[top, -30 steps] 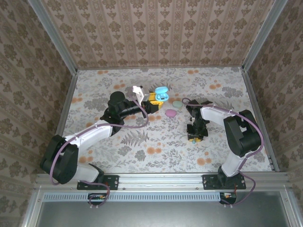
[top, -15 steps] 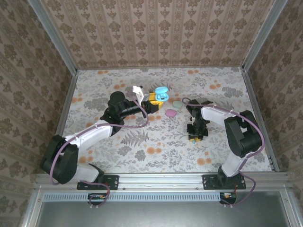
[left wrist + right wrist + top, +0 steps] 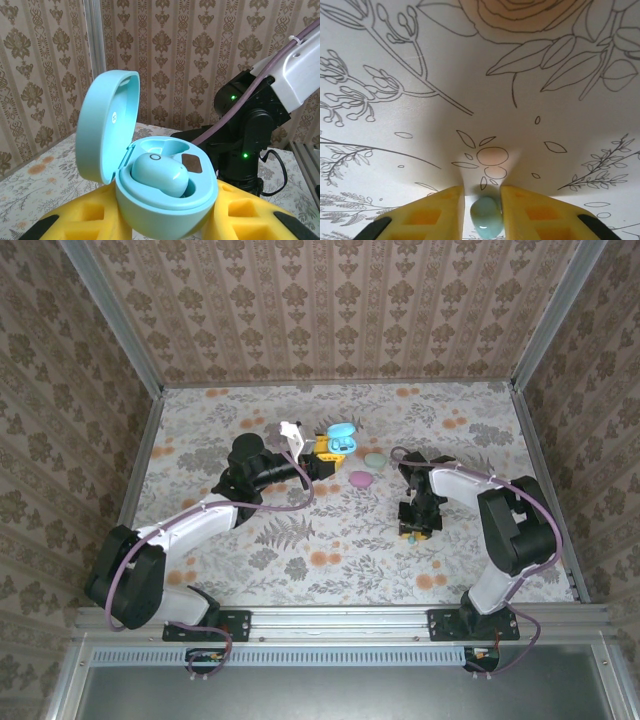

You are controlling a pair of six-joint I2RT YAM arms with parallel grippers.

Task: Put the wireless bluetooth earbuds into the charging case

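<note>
R gripper (image 3: 482, 197) slightly rightward vs before, mint earbud (image 3: 486, 218) between open fingers

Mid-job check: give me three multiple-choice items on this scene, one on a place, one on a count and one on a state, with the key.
1. Where is the loose earbud?
A) by the back wall
B) between the right gripper fingers
C) on the left arm's base

2. How many earbuds sit in the light blue case?
A) none
B) two
C) one

3. How is the lid of the case in the left gripper?
A) swung open
B) shut
C) detached, lying on the table

Key:
1 B: it lies in the gap between the yellow fingers.
2 C: the seated earbud fills one socket, and the second socket is bare.
3 A: the lid stands hinged back.
</note>
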